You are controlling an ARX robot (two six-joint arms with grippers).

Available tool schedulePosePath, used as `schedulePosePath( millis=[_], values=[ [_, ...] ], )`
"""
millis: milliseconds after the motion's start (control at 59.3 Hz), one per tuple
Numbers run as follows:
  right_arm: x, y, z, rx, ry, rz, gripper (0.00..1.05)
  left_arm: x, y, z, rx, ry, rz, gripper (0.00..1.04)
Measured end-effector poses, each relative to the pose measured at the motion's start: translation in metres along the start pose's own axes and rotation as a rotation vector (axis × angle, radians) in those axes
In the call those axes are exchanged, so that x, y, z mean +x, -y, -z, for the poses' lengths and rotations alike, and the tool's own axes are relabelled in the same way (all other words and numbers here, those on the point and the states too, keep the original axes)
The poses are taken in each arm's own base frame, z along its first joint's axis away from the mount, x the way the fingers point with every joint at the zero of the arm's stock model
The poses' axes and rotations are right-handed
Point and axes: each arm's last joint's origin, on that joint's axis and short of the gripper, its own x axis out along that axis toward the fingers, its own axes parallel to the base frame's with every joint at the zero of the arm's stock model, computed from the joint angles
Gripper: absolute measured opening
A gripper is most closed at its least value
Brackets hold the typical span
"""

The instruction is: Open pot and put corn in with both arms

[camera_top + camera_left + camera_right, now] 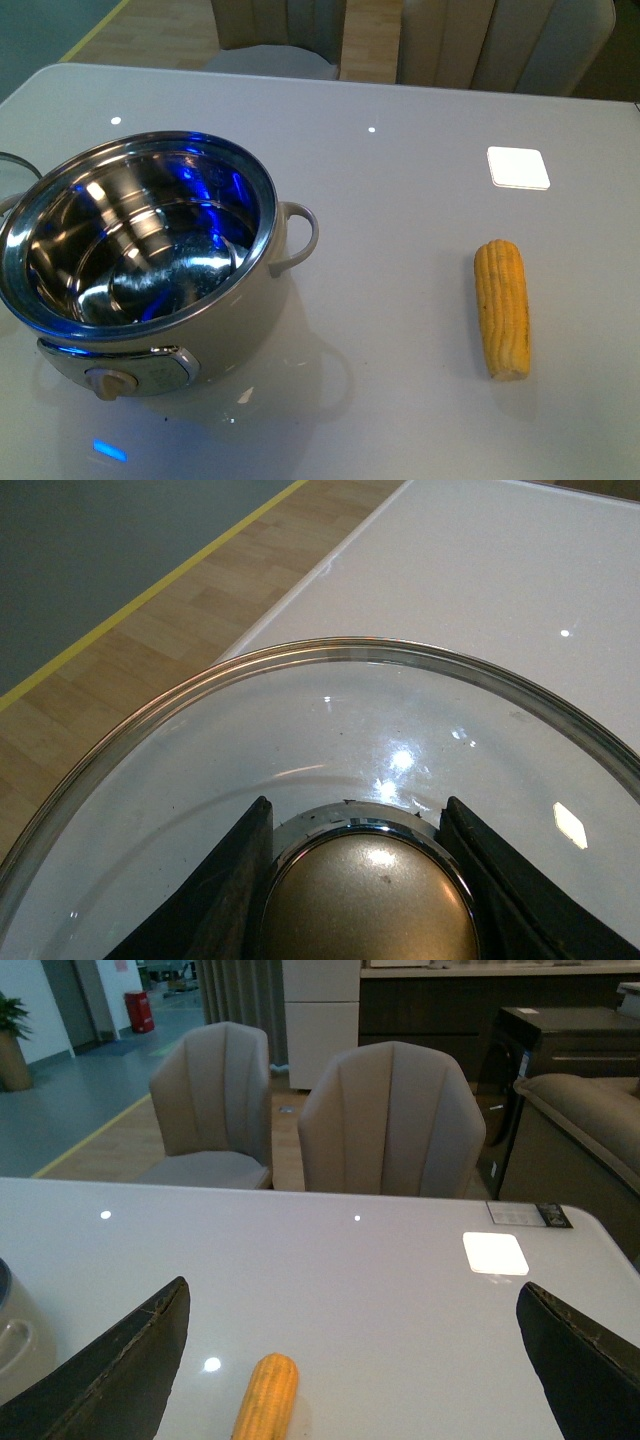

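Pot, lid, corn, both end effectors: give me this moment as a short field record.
pot: uncovered, nothing inside
lid: lifted, held by its knob
left end effector: closed on the knob
corn: lying on the table, apart from the pot
right end effector: open, holding nothing
not yet done: corn into pot

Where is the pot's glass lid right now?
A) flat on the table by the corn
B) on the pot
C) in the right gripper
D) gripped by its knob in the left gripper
D: the fingers of the left gripper clamp the knob of the lid, and the pot stands open in the front view.
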Motion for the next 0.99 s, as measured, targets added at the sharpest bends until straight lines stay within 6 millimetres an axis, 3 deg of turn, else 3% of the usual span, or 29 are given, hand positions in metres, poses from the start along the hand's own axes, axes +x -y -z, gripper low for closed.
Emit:
schedulePosePath(
  millis=[624,961,995],
  values=[
    [0.0,0.0,0.0,0.0,0.0,0.0,0.96,0.024,0.011,0.028,0.021,0.01,0.05,0.44],
    [0.0,0.0,0.0,0.0,0.0,0.0,0.96,0.028,0.013,0.028,0.024,0.019,0.061,0.44],
    [0.0,0.0,0.0,0.0,0.0,0.0,0.96,0.028,0.013,0.028,0.019,0.015,0.065,0.48]
  ],
)
